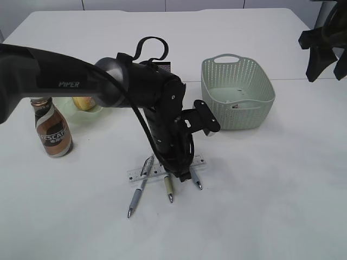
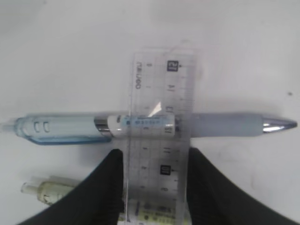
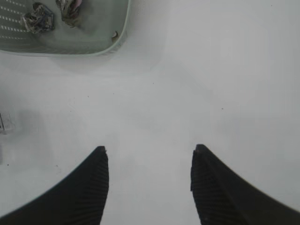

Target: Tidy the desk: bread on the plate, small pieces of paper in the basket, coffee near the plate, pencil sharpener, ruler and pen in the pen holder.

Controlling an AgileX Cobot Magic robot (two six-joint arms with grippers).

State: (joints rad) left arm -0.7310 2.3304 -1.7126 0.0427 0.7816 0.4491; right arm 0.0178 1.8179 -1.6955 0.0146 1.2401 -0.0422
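Left arm: glossy black tube link with white "PIPER" lettering, silver-grey rounded joint, then matte black wrist housing with small screws. Black cable loops over the top and runs down its side. Black bracket-mounted camera block on wrist. Gripper fingers black, tapered, finely ribbed inner faces. Right arm black, angular.

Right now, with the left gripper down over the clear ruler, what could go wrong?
1. The clear flat plastic ruler lies across a blue-grey pen, so the left gripper, its fingers straddling the ruler's edges, may drag the pen along.
2. The thin ruler may slip from the fingers rather than lift.
3. A yellowish pen beside the fingers could get nudged.
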